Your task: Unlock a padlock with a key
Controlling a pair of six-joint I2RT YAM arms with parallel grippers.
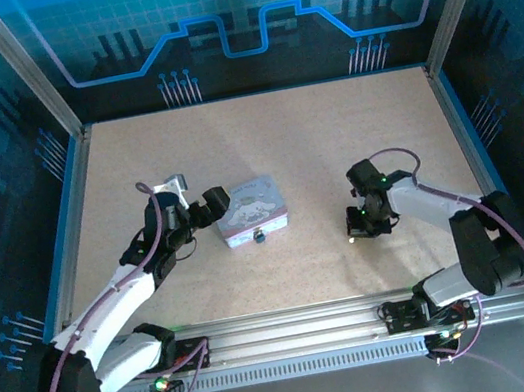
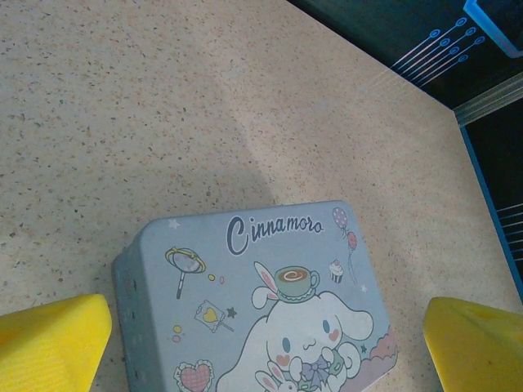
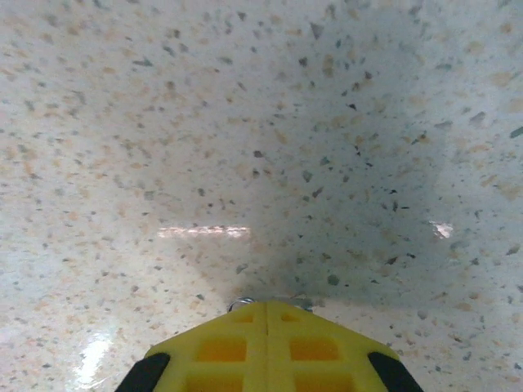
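Observation:
A pale blue cartoon tin lies left of the table's centre. The tiny dark padlock hangs at its near side. My left gripper is open at the tin's left end. In the left wrist view its yellow fingers straddle the tin from above, touching nothing. My right gripper points down at the bare table on the right. Its yellow jaws are pressed together, and a sliver of silvery metal, the key, peeks out at their tip just above the table.
Blue rails and dark patterned walls ring the speckled tabletop. An aluminium rail with both arm bases runs along the near edge. Open tabletop separates the tin from the right gripper.

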